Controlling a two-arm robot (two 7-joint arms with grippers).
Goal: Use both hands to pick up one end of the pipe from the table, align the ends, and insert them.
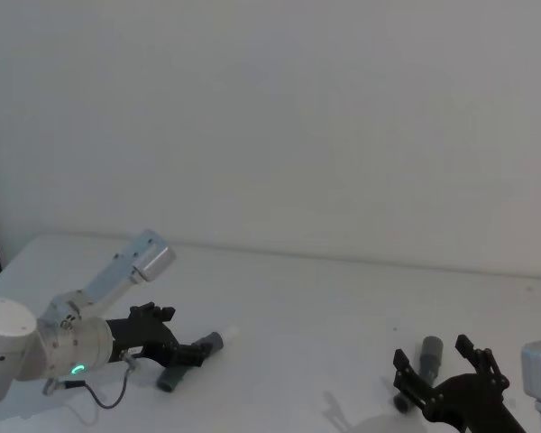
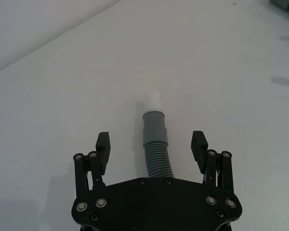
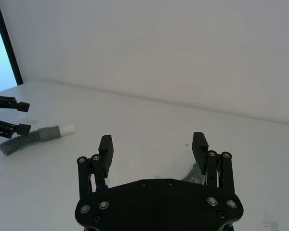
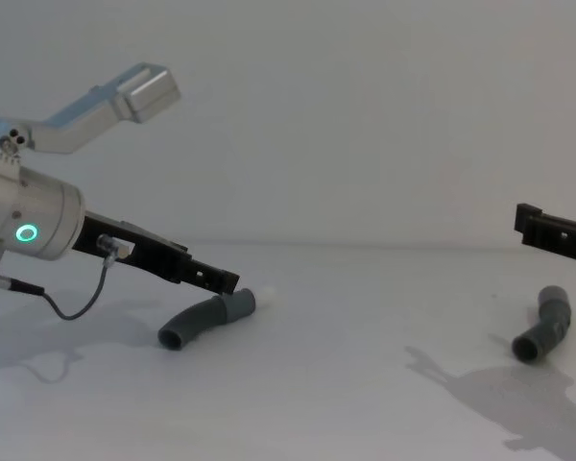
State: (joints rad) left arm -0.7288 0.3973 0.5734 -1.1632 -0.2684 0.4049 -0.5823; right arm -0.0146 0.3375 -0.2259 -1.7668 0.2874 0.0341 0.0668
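The matt white flat table (image 1: 325,307) lies open along its near part. A wide bare stretch separates the two pipe pieces, which are well apart, one to each side.

On the left, the silver cylindrical wrist with a green ring light (image 4: 24,230) reaches in low. It slants the black ribbed left gripper (image 2: 151,142) down toward the surface. Its fingers (image 2: 103,144) are spread wide on either side of the bent, dark grey ribbed white-tipped piece (image 4: 204,322), with a gap on each side and nothing held. That piece lies flat on the table. Its smooth lighter grey collar (image 2: 154,122) and narrow white plug tip (image 2: 154,99) point away from the gripper toward the middle of the table.

On the right, the black ribbed right gripper (image 3: 152,143) hangs level above the table. Its fingers (image 3: 106,144) are also wide apart and empty. The bent, dark grey ribbed socket piece (image 4: 545,334) lies on the table below it, its smooth grey collar (image 1: 431,347) at the far end.

Beyond both pieces, bare table runs to the far edge, where it meets a plain white wall (image 1: 298,117).
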